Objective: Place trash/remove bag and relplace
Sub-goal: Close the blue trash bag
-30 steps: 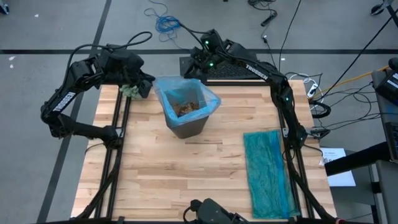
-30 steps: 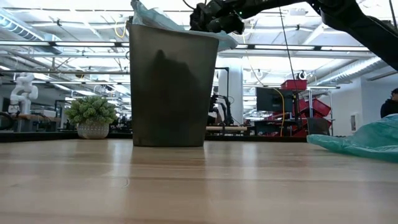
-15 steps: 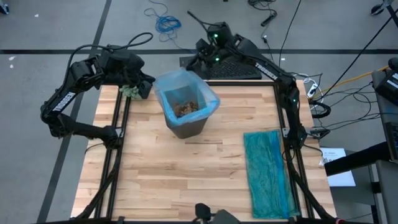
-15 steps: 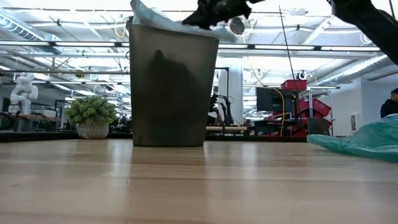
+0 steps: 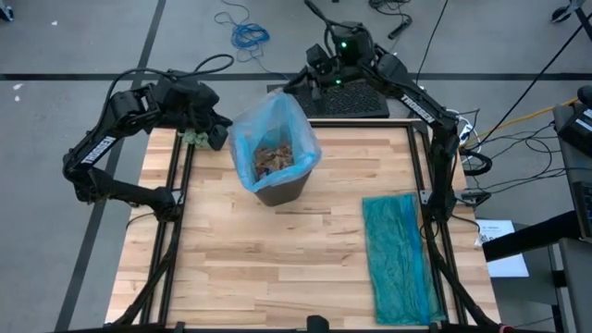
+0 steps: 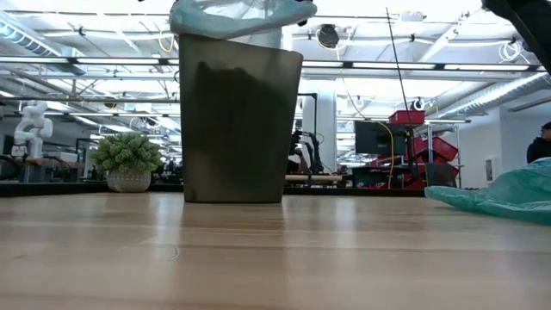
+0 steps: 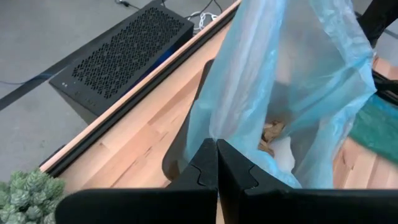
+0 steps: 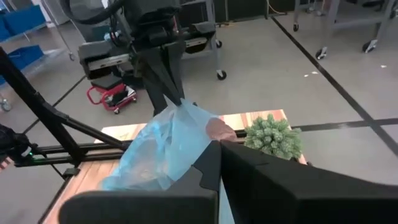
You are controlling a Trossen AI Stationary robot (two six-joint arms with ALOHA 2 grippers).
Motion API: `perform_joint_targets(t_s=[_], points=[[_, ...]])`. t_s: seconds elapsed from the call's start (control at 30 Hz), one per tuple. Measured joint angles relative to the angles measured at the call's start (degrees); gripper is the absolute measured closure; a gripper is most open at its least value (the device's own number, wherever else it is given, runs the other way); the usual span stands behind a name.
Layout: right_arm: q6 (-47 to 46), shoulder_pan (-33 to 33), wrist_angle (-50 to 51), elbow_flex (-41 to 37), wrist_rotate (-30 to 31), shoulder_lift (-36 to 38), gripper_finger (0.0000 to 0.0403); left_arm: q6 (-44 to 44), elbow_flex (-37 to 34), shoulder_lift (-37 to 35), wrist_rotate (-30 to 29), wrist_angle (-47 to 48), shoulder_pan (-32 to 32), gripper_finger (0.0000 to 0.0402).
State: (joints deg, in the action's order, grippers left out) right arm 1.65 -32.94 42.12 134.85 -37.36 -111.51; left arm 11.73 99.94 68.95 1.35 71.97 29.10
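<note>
The bag (image 5: 275, 139) is standing partly drawn up out of the dark bin (image 5: 282, 190) at the table's far middle, with the trash (image 5: 273, 157) lying inside it. The left gripper (image 5: 222, 129) and right gripper (image 5: 294, 85) are each pinching the liner's rim on opposite sides, fingers pressed together, probably so the mouth gathers and the load stays contained during lifting. The teal replacement bag (image 5: 400, 257) is lying flat nearby, apart.
</note>
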Motion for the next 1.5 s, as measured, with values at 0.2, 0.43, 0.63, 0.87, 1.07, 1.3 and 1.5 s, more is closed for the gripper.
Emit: perform_joint_targets(t_s=[0.2,0.43,0.63,0.87,1.07,1.3,1.5], points=[[-0.7,0.4,0.4,0.0,0.2,0.3,0.0403,0.0,0.0,0.0,-0.6,0.6,0.0,0.0402],[-4.0,0.4,-1.8,0.0,0.1,0.3,0.0368,0.1,0.0,0.0,-0.8,0.6,0.0,0.0401],[-5.5,0.4,-2.4,0.0,0.1,0.0,0.0275,0.2,0.0,0.0,-0.8,0.6,0.0,0.0402],[-3.9,0.3,-1.9,-0.1,1.4,-4.7,0.0224,0.2,0.0,0.0,-0.6,-1.0,0.0,0.0402],[-2.4,-1.2,-1.8,-0.1,2.9,-8.8,0.0242,0.8,0.0,0.0,-0.3,-1.1,-0.2,0.0402],[-1.1,-2.1,-1.6,-0.1,2.9,-11.0,0.0278,1.1,0.0,0.0,-0.1,-1.1,-1.5,0.0402],[1.5,-2.1,-2.0,-0.1,3.0,-11.2,0.0378,1.4,0.0,0.0,-0.1,-1.1,-1.6,0.0402]])
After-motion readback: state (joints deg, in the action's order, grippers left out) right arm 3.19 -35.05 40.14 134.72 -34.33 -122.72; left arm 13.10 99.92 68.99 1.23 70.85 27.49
